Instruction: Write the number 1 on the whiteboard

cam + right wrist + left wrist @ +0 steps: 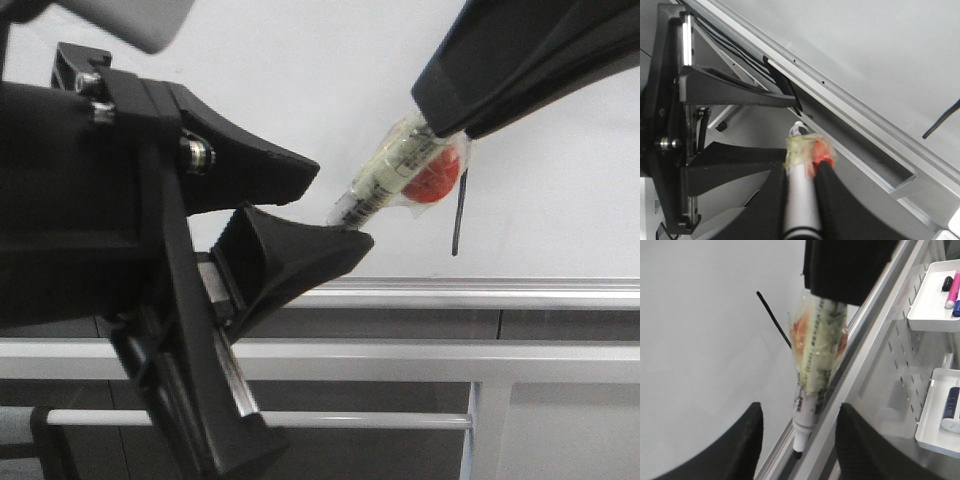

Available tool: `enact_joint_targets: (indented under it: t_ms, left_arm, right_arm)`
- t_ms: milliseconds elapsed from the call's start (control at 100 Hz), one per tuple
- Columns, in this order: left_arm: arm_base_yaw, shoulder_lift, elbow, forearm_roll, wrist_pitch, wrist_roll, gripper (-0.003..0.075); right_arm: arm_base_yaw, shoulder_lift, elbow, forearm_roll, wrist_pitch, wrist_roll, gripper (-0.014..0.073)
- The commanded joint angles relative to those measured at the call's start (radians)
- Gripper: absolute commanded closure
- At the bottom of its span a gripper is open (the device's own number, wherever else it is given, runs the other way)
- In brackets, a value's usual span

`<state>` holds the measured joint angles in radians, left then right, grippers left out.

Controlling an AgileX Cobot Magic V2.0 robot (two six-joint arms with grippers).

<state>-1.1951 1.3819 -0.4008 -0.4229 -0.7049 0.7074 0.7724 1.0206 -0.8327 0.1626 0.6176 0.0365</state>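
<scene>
Right gripper [440,135] fingers clamp one marker [385,185]; left gripper [315,205] fingers gape, empty.
One stroke [457,215] marks the whiteboard [300,80]; only the left wrist view shows two trays [932,300].

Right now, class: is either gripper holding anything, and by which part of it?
The right gripper is shut on the marker, gripping its taped upper body, tip free. The left gripper is open around the tip, holding nothing.

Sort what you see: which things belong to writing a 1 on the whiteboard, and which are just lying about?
Job:
whiteboard
number 1
marker in right claw

Lying about:
white trays
spare pens
</scene>
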Motion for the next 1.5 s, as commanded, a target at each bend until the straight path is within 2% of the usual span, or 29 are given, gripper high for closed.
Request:
enact_joint_targets:
  t_ms: [0,690,760,910,1090,1420,1490]
  left_arm:
    - [-0.007,-0.019,-0.028,-0.004,-0.084,-0.002,0.0405]
    - [-0.007,-0.019,-0.028,-0.006,-0.091,-0.002,0.0411]
    - [-0.007,-0.019,-0.028,-0.006,-0.091,-0.002,0.0463]
    - [-0.007,-0.019,-0.028,-0.006,-0.091,-0.002,0.0742]
    - [-0.007,-0.019,-0.028,-0.006,-0.091,-0.002,0.0741]
    - [-0.007,-0.019,-0.028,-0.048,-0.091,-0.002,0.0741]
    - [-0.007,-0.019,-0.028,-0.048,-0.094,-0.002,0.0741]
  right_arm:
    - [-0.001,-0.009,-0.036,0.014,-0.073,-0.001,0.0653]
    - [0.002,-0.009,-0.036,0.035,-0.075,-0.003,0.0657]
    - [0.002,-0.009,-0.036,0.035,-0.075,-0.003,0.0657]
    - [0.017,-0.009,-0.036,0.037,-0.084,-0.007,0.0657]
    - [0.068,-0.009,-0.051,0.037,-0.107,-0.007,0.0657]
    - [0.069,-0.009,-0.058,0.037,-0.109,-0.007,0.0656]
    - [0.069,-0.009,-0.058,0.037,-0.113,-0.007,0.0621]
